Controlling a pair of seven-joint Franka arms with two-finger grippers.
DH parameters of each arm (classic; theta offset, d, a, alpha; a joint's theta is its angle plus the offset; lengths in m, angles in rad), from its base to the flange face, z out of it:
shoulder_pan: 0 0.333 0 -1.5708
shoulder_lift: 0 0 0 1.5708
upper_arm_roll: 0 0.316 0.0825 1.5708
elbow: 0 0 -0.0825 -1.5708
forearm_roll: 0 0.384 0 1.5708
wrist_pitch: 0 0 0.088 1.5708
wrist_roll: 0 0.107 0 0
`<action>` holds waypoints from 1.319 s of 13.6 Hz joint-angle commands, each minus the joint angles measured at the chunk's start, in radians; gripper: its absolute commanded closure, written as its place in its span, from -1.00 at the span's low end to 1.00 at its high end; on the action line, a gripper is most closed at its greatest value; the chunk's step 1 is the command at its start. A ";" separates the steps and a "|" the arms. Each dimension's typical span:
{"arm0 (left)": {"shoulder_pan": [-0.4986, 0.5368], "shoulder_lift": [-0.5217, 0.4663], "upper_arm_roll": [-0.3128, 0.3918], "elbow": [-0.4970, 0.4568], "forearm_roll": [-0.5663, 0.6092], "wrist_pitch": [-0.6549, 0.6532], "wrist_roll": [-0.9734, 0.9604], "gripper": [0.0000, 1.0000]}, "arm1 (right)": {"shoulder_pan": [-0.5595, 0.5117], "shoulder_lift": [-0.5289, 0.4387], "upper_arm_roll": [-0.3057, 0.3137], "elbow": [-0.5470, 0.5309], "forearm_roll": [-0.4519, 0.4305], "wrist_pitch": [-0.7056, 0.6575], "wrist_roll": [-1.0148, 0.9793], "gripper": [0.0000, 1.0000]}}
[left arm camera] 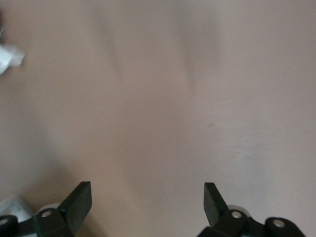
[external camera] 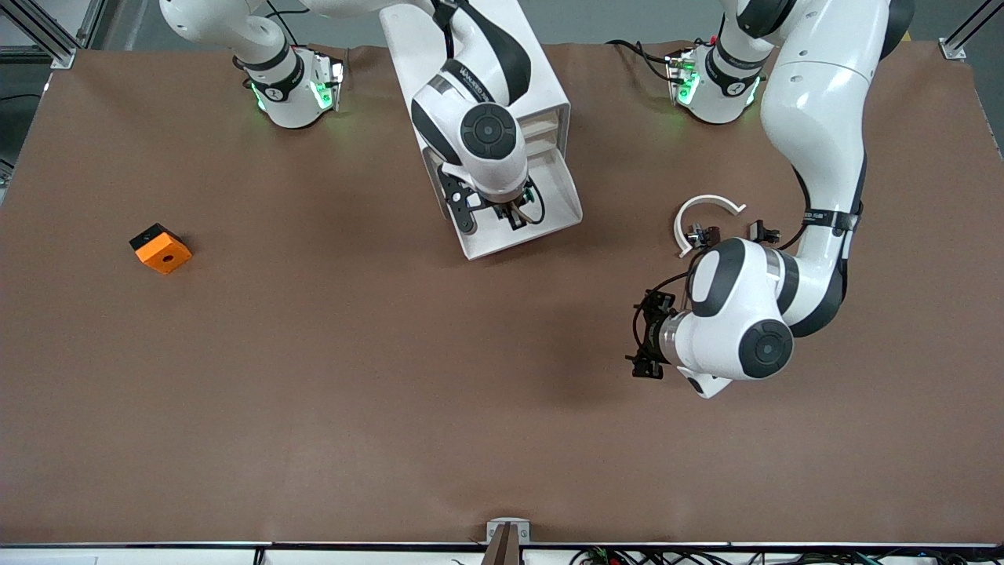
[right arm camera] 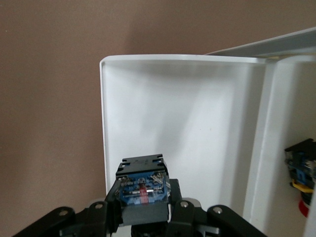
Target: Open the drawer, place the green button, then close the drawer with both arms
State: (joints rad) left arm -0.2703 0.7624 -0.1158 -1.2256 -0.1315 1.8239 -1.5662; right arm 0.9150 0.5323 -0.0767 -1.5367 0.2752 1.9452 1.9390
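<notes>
The white cabinet (external camera: 541,86) stands at the table's back middle. Its bottommost drawer (external camera: 563,198) is pulled out toward the front camera. My right gripper (external camera: 514,216) hangs over the open drawer and is shut on the button (external camera: 519,210). In the right wrist view the gripper (right arm camera: 144,206) holds the button (right arm camera: 142,183) by its dark blue-grey base above the drawer's white floor (right arm camera: 187,113); the green cap is hidden. My left gripper (external camera: 647,336) is open and empty over bare table toward the left arm's end. In the left wrist view the left gripper (left arm camera: 147,202) has only brown table between its fingers.
An orange block (external camera: 161,249) lies toward the right arm's end. A white curved piece (external camera: 706,205) and small black clips (external camera: 700,234) lie by the left arm. A black, blue and red part (right arm camera: 301,170) shows in a neighbouring compartment.
</notes>
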 commanded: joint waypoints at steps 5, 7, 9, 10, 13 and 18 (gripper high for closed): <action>-0.010 -0.083 -0.015 -0.061 0.156 0.080 0.602 -1.00 | 0.011 0.067 -0.006 0.006 -0.010 0.017 -0.037 0.59; -0.009 -0.139 -0.016 -0.135 0.155 0.115 0.717 -1.00 | 0.022 0.081 -0.006 0.007 -0.008 0.026 -0.037 0.59; -0.007 -0.219 -0.018 -0.271 0.155 0.220 0.800 -1.00 | 0.027 0.090 -0.006 0.006 -0.007 0.029 -0.037 0.56; -0.007 -0.256 -0.021 -0.343 0.153 0.280 0.819 -1.00 | 0.030 0.092 -0.006 0.006 -0.007 0.029 -0.037 0.56; -0.007 -0.308 -0.062 -0.471 0.153 0.382 0.824 -1.00 | 0.034 0.098 -0.006 0.006 -0.007 0.029 -0.035 0.48; -0.007 -0.293 -0.134 -0.561 0.113 0.380 0.815 -1.00 | 0.036 0.100 -0.006 0.009 -0.005 0.028 -0.037 -0.97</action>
State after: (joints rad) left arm -0.2880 0.4895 -0.2326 -1.7191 0.0009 2.1784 -0.7536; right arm 0.9405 0.6265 -0.0759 -1.5377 0.2752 1.9701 1.9076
